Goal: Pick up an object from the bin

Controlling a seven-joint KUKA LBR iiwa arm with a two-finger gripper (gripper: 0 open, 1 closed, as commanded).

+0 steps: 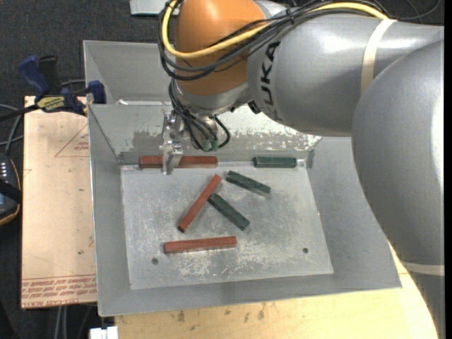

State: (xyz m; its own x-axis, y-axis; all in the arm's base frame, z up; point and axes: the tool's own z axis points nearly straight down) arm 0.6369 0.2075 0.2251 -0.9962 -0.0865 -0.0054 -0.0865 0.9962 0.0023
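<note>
Where bin [282, 242] floor meets back wall, upper left of frame, pincer [168, 162] is down over a red-brown bar [199, 161]; released vs clenched: can't tell.

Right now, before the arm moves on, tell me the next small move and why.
Probably clamp the red-brown bar at the back wall: the gripper is down right on it, left of its middle. Most other bars lie loose mid-floor, clear of it. Whether it grips already cannot be seen.

Dark speckled floor [106, 13], pale wooden tabletop [282, 320]
</note>
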